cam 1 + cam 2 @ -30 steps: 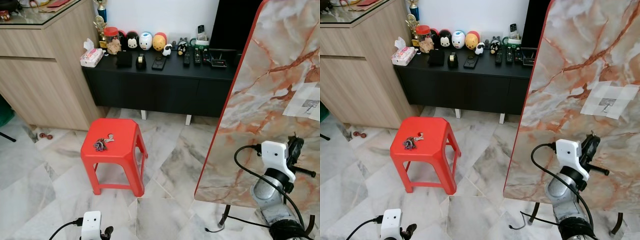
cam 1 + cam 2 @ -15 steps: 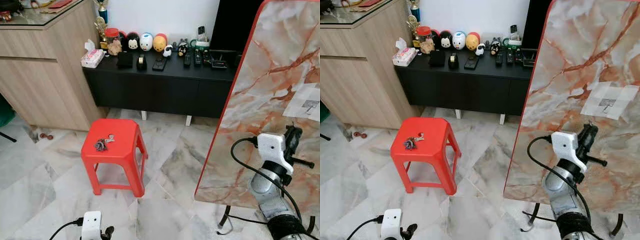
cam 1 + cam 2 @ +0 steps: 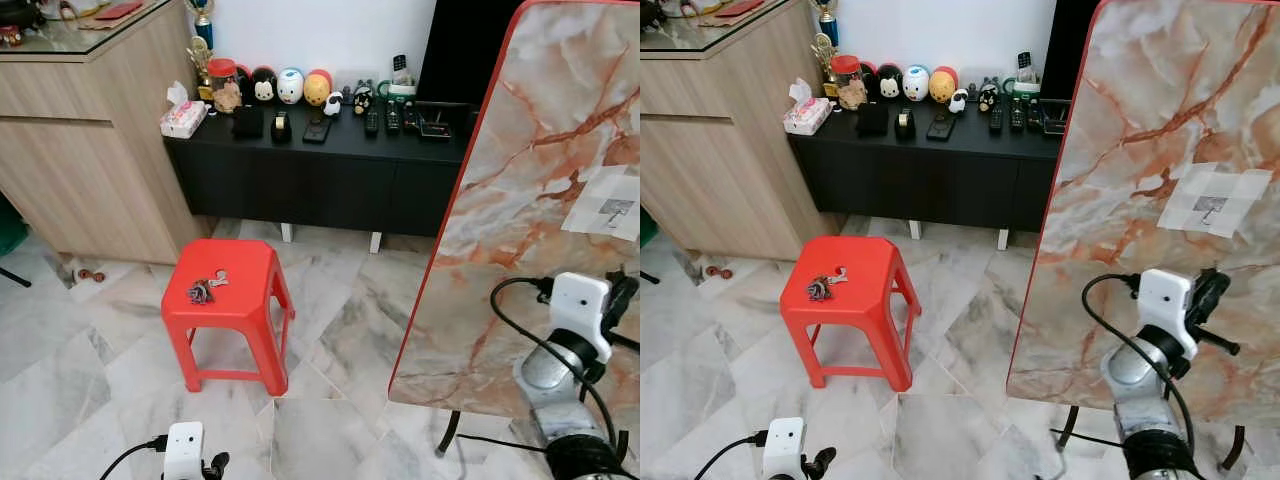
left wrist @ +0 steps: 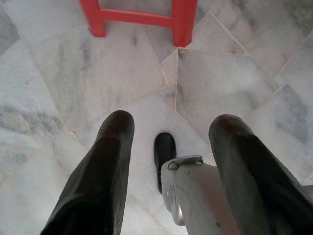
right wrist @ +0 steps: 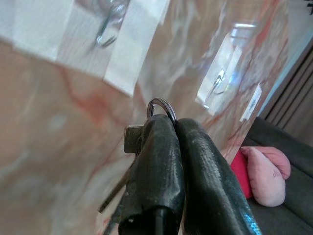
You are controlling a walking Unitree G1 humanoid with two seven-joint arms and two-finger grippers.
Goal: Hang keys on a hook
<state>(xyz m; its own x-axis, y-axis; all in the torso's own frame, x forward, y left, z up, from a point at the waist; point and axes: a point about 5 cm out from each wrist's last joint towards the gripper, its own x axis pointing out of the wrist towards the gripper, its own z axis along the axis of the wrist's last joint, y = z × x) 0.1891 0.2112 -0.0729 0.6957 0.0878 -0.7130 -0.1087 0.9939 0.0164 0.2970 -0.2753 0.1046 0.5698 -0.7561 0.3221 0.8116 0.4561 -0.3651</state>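
Note:
My right gripper (image 5: 173,122) is shut on a set of keys, and their metal ring (image 5: 161,104) pokes out past the fingertips. It is held up against a marble-patterned board (image 3: 1140,150), below the metal hook (image 3: 1211,208) taped there with white tape. The hook (image 5: 105,29) appears blurred just beyond the ring. A second bunch of keys (image 3: 203,289) lies on the red plastic stool (image 3: 240,310). Low near the floor hangs my left gripper (image 4: 172,120), open and holding nothing.
A black low cabinet (image 3: 320,170) with toys and remotes stands along the far wall. A wooden counter (image 3: 90,140) is at the left. The marble board leans on a metal stand at the right, with a cable on the marble floor (image 3: 340,330).
My right gripper has shifted to the right and slightly lower along the board, with the keys still in it. The left arm and the stool are unchanged.

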